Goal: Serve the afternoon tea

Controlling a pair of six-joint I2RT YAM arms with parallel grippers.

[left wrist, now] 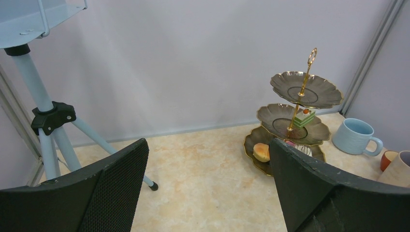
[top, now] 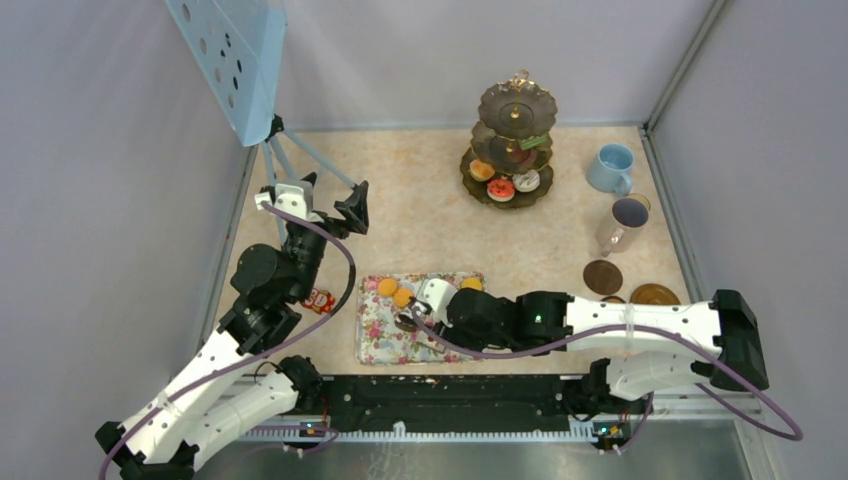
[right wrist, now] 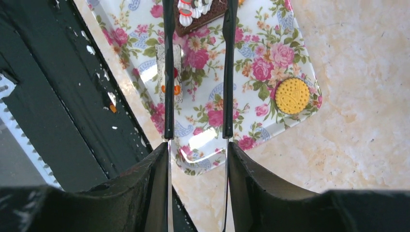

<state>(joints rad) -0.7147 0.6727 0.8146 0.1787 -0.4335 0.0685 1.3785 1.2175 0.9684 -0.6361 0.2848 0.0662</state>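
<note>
Two arms extended: left hand (left wrist: 208,150) raised, spread wide, empty; right hand (right wrist: 197,150) over tray (right wrist: 270,58), gripping tongs (right wrist: 168,72) astride cake slice (right wrist: 200,12).

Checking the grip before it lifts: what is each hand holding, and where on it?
The right hand grips the black tongs by their bare metal handle arms, one against each finger. The left hand is open, holding nothing.

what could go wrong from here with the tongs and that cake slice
The right pincer holds the tongs well back from their tips, and only those tips flank the cake slice, so it may slip or tip when lifted. The stand already holds treats on its lower tiers, and a blue cup stands beside it; the long tongs could knock either.
</note>
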